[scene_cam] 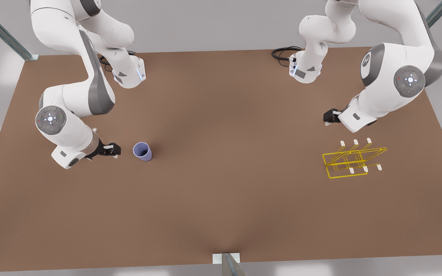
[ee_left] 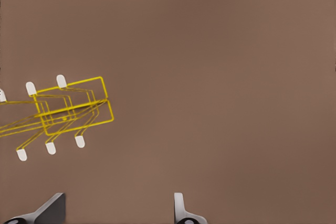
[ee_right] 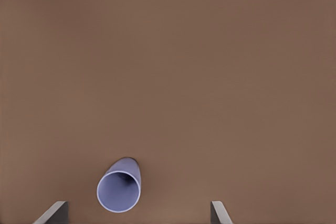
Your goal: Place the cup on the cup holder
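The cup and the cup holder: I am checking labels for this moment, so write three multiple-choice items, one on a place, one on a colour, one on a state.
1. Where does the cup stand?
A. on the cup holder
B. on the table by the right gripper
C. in the left gripper

2. What colour is the cup holder's wire?
A. yellow
B. red
C. black

3. How is the right gripper?
A. shut on the cup
B. open, holding nothing
C. pressed on the holder

Answers: 1 B, the front view shows it on bare table just off that gripper. 2 A, yellow wire, white tips. 3 B, its fingers stand apart in the right wrist view, the cup outside them.
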